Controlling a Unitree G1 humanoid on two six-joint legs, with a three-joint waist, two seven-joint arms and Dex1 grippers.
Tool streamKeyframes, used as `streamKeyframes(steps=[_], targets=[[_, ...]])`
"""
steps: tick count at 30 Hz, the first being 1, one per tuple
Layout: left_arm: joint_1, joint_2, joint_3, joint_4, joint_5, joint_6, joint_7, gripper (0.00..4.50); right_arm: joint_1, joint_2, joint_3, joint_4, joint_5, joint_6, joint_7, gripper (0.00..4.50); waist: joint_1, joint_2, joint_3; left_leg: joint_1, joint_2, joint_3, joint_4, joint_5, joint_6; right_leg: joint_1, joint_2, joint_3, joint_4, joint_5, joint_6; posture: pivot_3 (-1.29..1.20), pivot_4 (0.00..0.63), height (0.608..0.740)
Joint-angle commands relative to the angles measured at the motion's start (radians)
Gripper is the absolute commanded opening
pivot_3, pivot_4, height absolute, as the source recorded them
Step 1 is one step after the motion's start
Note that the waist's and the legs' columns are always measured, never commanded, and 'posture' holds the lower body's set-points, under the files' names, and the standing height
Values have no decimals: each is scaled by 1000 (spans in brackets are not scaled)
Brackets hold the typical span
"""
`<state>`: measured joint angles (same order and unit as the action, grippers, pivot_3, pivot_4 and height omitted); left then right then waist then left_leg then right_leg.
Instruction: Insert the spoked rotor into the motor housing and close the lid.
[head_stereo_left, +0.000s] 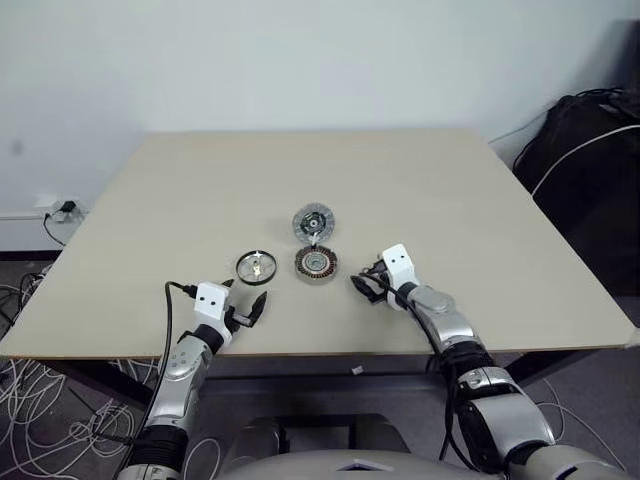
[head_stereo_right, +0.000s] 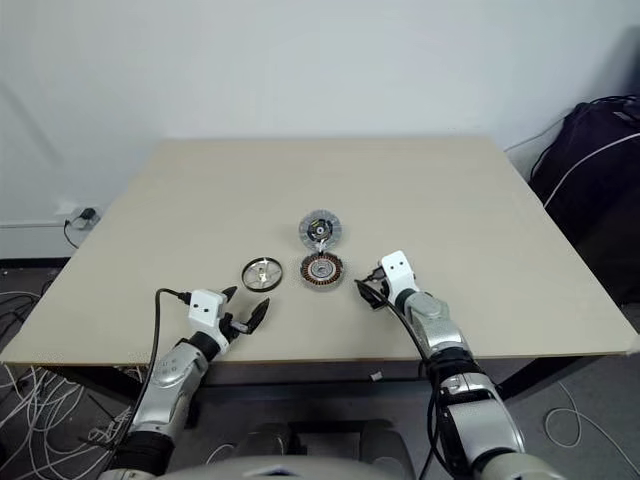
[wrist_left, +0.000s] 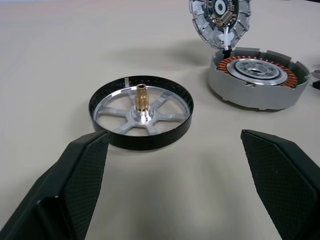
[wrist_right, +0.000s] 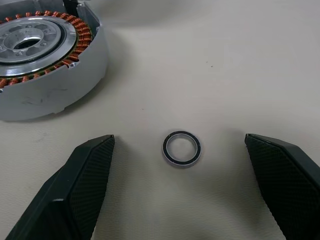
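The spoked rotor, a dark-rimmed ring with pale spokes and a brass hub pin, lies flat on the table just ahead of my left gripper, which is open and empty. To the rotor's right sits the motor housing, its copper windings showing. The ribbed silver lid stands tilted open at the housing's far side. My right gripper is open, low over the table just right of the housing.
A small metal washer ring lies on the table between my right gripper's fingers. The table's front edge runs just behind both hands. A black bag stands off the right side, and cables cover the floor at the left.
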<state>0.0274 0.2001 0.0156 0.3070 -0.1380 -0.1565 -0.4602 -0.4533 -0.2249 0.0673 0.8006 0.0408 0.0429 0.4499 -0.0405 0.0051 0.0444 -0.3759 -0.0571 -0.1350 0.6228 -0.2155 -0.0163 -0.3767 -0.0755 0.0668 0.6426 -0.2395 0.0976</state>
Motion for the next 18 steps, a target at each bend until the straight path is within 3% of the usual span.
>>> streamKeyframes(steps=[1,4,7,17,18], targets=[[-7,1,4,-51,-12,-2,-1,4451,-29,12,-3,29,-11,-24,0,4500,-3,0,0,0,0,0,0,0,0,0,0,0,0,0,0,0,0,740],[-8,0,4,-50,-11,-2,0,4451,-36,19,1,50,-16,-31,1,4500,-9,0,0,1,0,0,0,0,0,1,0,0,0,0,0,0,0,740],[-7,0,5,-50,-11,-3,2,4500,-38,22,2,59,-18,-35,2,3907,-16,0,0,2,0,0,0,0,0,1,0,0,0,0,0,0,0,740],[-10,0,5,-34,-10,-12,-2,4500,-33,25,-3,43,-16,-33,7,720,-18,1,-1,3,0,-2,1,0,0,1,0,0,0,0,0,0,0,740],[-11,0,5,-30,-9,-14,-2,4500,-32,25,-4,39,-15,-31,8,698,-18,1,-1,4,0,-2,1,0,0,1,0,0,0,0,0,0,0,740]])
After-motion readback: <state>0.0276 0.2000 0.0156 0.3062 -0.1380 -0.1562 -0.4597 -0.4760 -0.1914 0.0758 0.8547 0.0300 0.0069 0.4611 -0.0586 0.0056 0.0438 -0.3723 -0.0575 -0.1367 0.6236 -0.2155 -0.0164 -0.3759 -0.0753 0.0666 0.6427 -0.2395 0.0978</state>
